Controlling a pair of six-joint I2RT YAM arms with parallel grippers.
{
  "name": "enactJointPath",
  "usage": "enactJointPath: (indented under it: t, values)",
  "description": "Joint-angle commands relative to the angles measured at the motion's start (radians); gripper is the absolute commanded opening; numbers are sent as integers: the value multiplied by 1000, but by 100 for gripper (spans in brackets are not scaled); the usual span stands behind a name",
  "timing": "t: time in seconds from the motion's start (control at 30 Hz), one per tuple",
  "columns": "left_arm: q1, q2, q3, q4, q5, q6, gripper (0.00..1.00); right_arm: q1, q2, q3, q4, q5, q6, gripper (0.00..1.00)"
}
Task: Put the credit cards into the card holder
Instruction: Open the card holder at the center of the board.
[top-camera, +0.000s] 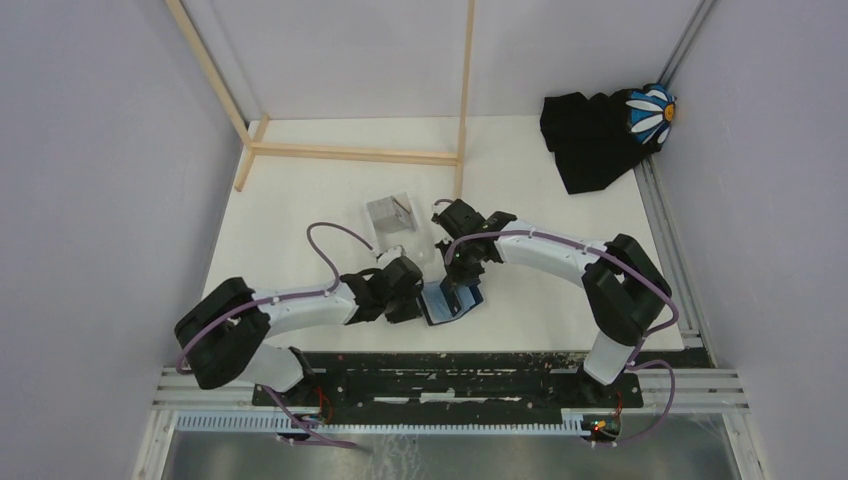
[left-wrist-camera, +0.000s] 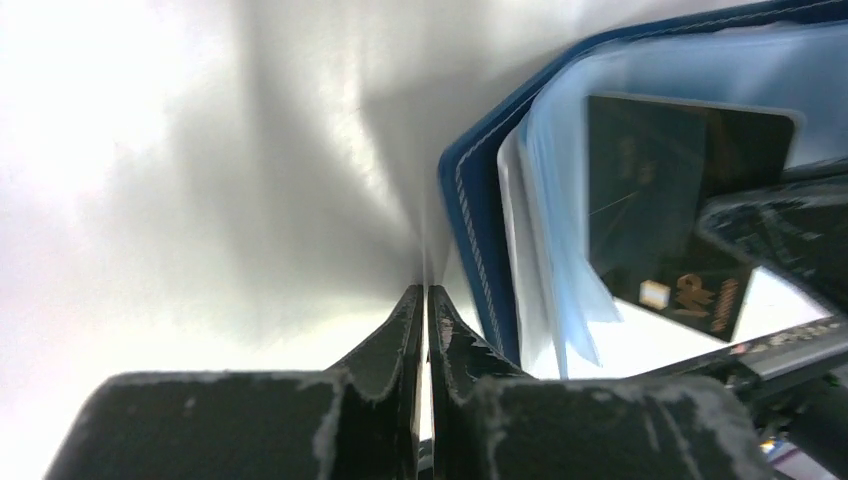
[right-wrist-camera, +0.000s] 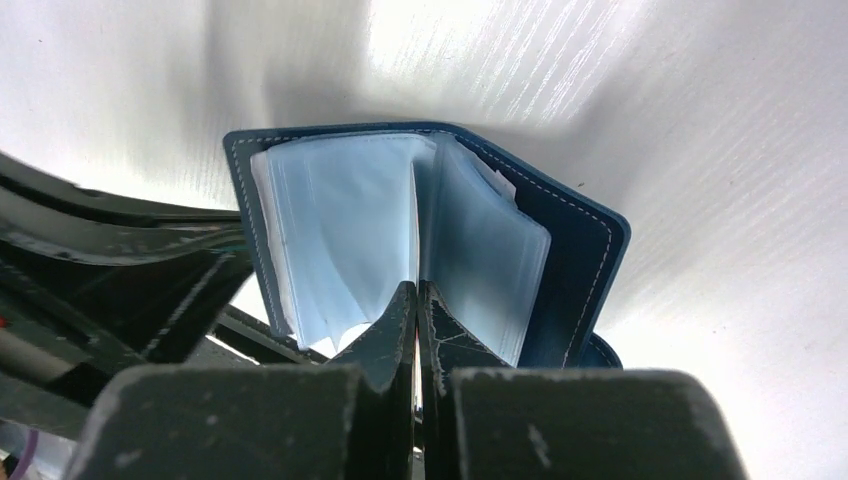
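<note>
Squarely before right fingers (right-wrist-camera: 395, 330) — card holder (right-wrist-camera: 340, 220).

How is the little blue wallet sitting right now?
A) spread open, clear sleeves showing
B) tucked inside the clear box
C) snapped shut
A: the card holder lies spread open, its pale clear sleeves fanned out between the navy covers.

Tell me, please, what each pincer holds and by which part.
The right pincer grips the holder by an inner clear sleeve's edge. The left pincer is nearly shut; what it holds, if anything, I cannot tell.
</note>
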Motion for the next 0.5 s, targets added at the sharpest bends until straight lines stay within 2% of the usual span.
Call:
enactJointPath:
  t: [0.0, 0.23, 0.47]
  values:
    - [-6, -111, -16, -202, -97, -55, 11, 21, -4, 7, -16, 92, -14, 1]
    - [-6, -227, 24, -222, -129, -89, 12, 40, -7, 28, -27, 107, -14, 1]
    - [-11, -180, 146, -146, -99, -26, 13, 44, -2, 22, -17, 96, -5, 1]
